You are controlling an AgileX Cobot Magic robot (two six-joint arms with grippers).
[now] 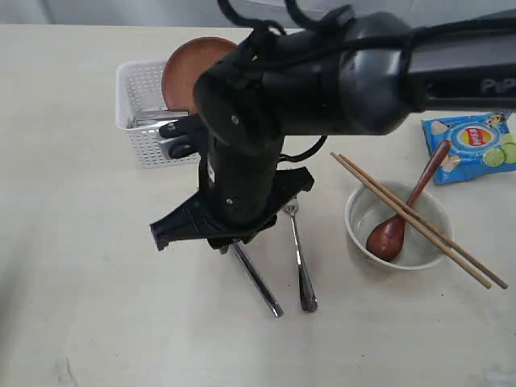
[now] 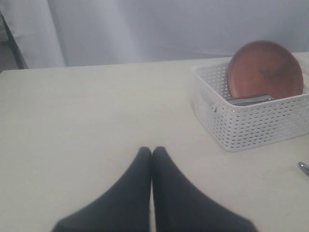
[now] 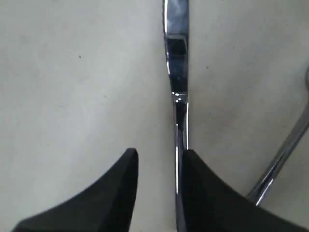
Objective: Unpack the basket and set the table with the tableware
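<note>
My right gripper [image 3: 159, 153] stands open low over the table [image 1: 81, 266], under the black arm in the exterior view. The steel knife [image 3: 176, 72] lies flat on the table and runs along the inner side of one finger [image 3: 203, 193]. The other finger is well apart from it. The knife's handle [image 1: 260, 284] pokes out below the arm, and the fork [image 1: 300, 260] lies beside it. The white basket [image 1: 139, 121] holds the upright brown plate [image 1: 192, 71] and a steel piece [image 2: 251, 100]. My left gripper [image 2: 152, 150] is shut and empty over bare table.
A cream bowl [image 1: 355, 211] at the right holds a dark wooden spoon [image 1: 393, 232]. Wooden chopsticks [image 1: 435, 235] lie across its rim. A blue chip bag [image 1: 472, 145] lies behind the bowl. The right arm spans the middle and hides part of the basket.
</note>
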